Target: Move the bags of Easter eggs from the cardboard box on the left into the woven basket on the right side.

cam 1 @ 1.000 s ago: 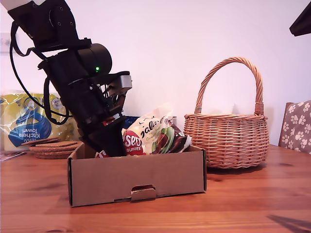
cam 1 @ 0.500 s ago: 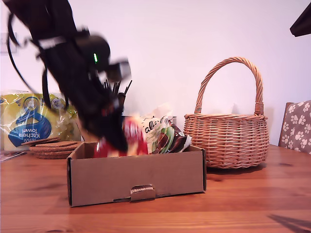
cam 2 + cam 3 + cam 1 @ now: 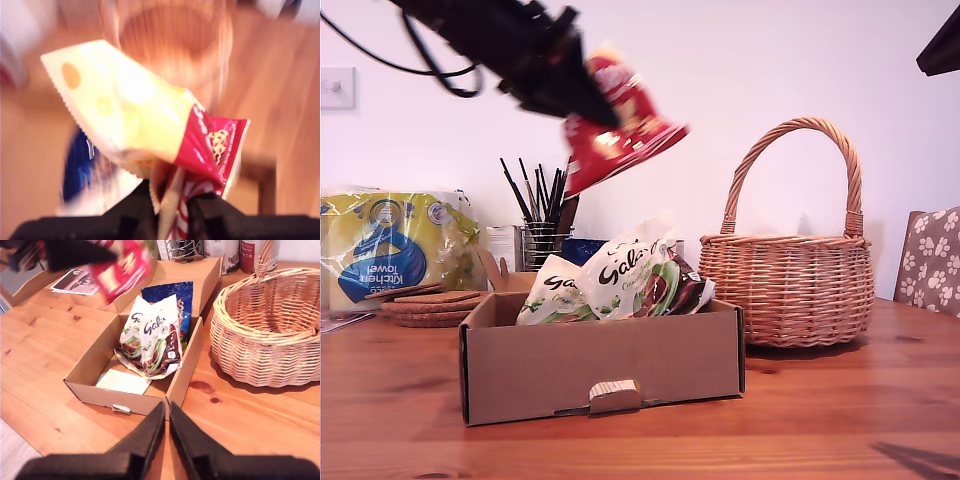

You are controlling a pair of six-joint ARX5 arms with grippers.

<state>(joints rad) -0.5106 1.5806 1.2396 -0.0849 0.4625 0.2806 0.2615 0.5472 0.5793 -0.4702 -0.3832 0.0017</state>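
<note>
Low frontal exterior; two overhead wrist views.

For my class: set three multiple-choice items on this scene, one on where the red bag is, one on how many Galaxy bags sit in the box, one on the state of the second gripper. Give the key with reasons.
1. Where is the red bag?
A. In the basket
B. In the air above the box, held by my first gripper
C. Flat on the table

2. How many Galaxy bags show in the box?
A. Two
B. None
C. Five

3. My second gripper is:
A. Shut on a Galaxy bag
B. Wide open
C. Shut, holding nothing

Key: 1 B, my first gripper pinches it, well clear of the basket. 2 A, two white-and-green pouches lie side by side. 3 C, its jaws meet over bare table.
</note>
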